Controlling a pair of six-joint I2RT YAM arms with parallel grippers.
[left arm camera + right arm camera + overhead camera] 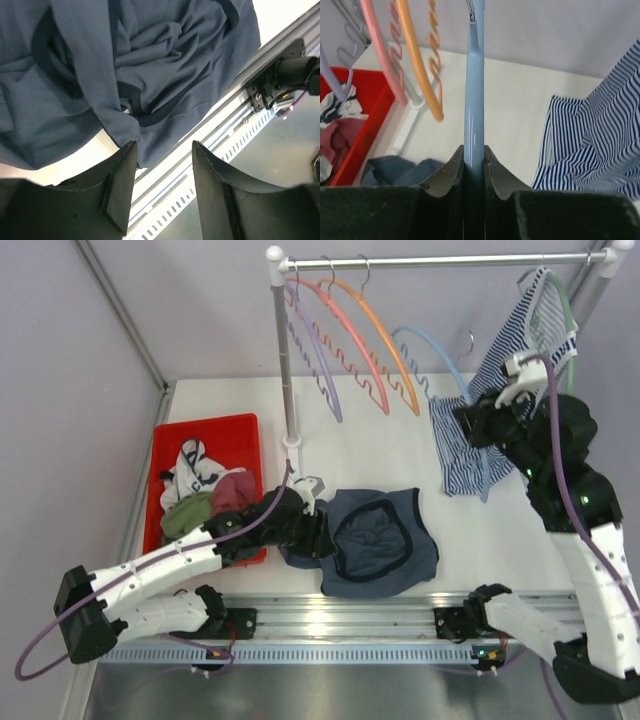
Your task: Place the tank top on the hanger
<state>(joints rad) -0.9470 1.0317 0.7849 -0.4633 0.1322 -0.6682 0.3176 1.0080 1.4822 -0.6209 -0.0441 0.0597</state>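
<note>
Dark slate-blue sleeveless tank top, navy trim [385, 545]: crumpled heap on white table [380, 440], at near edge.
Handling: soft, light, limp; likely sags and bunches on lift. Best hold probably trimmed strap or neck edge.
Left gripper [162, 147]: fingers spread, empty; cloth well below the tips.
Thin light-blue arched plastic hanger [474, 100]: stiff, smooth, may slip. Right gripper [474, 157] clamped on its arm.
Around: blue-and-white striped top [465, 455] just beside right gripper, snag risk. Orange hanger [417, 60] and pink hanger [379, 50] near. Red plastic bin of clothes [225, 435] at left.

Tank top [385, 545] slate-blue, navy trim; hanger [474, 100] light blue; striped top [465, 455] blue-white; bin [205, 423] red.
</note>
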